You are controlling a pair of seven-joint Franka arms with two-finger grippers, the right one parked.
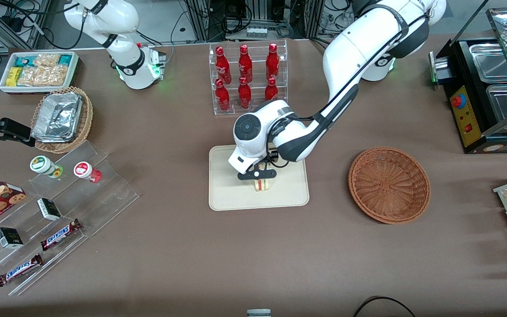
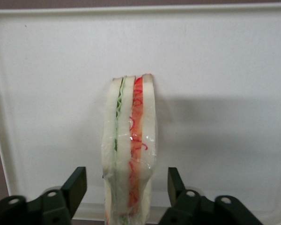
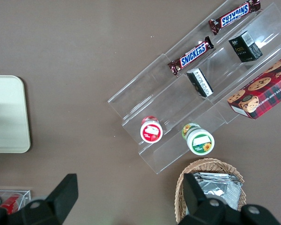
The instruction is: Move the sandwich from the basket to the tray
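The sandwich [image 1: 262, 185], a pale bread wedge with red and green filling, stands on its edge on the cream tray [image 1: 231, 198], near the tray's middle. In the left wrist view the sandwich [image 2: 130, 140] stands between my two black fingers [image 2: 75, 187] with a clear gap on each side. My gripper [image 1: 258, 175] sits just above the sandwich and is open, touching nothing. The tray also fills the left wrist view [image 2: 225, 70]. The reddish-brown wicker basket [image 1: 389, 185] sits empty on the table beside the tray, toward the working arm's end.
A clear rack of red bottles [image 1: 247, 77] stands farther from the front camera than the tray. A tiered acrylic stand with candy bars and jars [image 1: 55, 211] and a tan basket of foil trays [image 1: 62, 119] lie toward the parked arm's end. A black food warmer [image 1: 486, 88] stands toward the working arm's end.
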